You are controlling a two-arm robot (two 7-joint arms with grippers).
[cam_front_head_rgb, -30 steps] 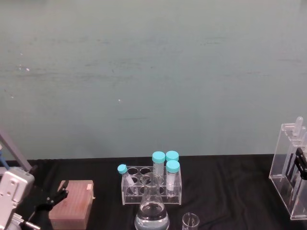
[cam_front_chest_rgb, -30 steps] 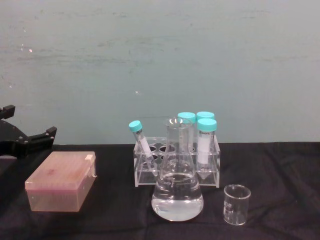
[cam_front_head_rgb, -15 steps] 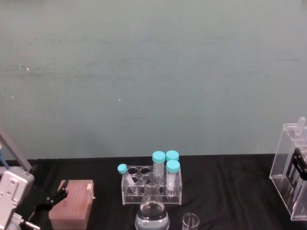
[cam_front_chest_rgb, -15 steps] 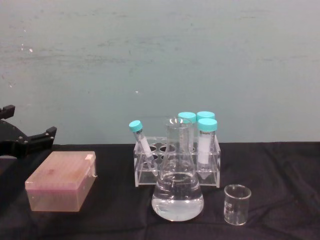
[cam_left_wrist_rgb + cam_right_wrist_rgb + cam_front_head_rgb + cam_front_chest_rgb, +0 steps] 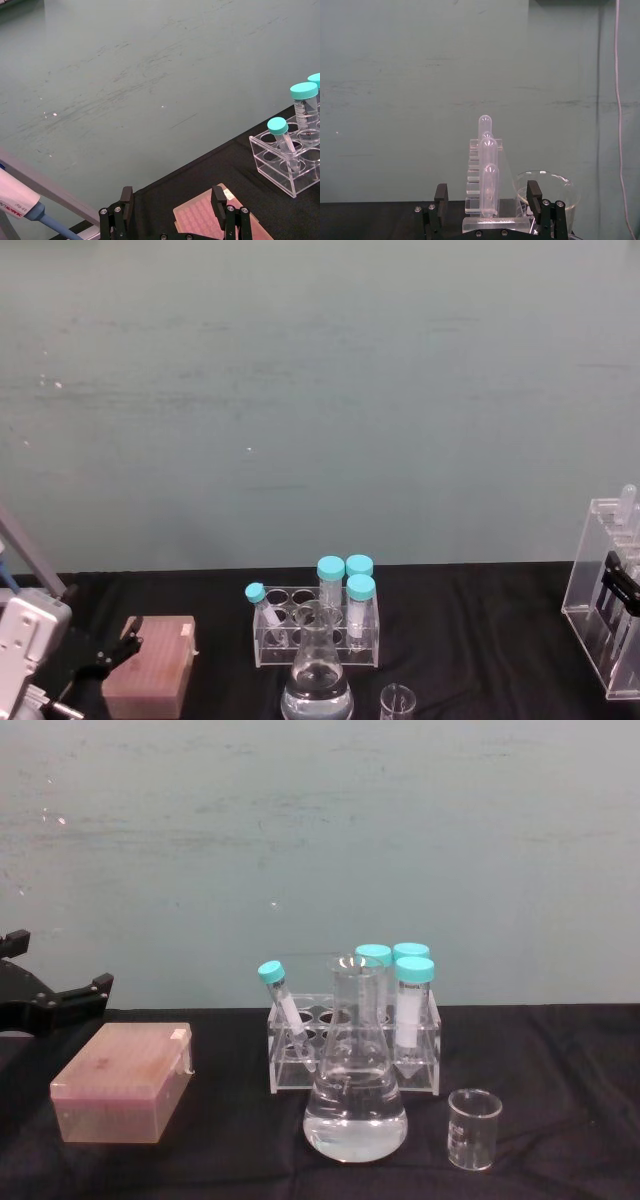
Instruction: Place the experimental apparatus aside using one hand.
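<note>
Two claws | right gripper reaches out level at the table's far right, fingers spread wide, one each side of the tall acrylic stand of test tubes | left gripper spread too, low by the pink tip box | conical flask and small beaker stand mid-table, in front.

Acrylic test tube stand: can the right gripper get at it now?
Probably yes: the right gripper is open and faces the acrylic test tube stand directly, nothing between; a glass beaker stands beside.
</note>
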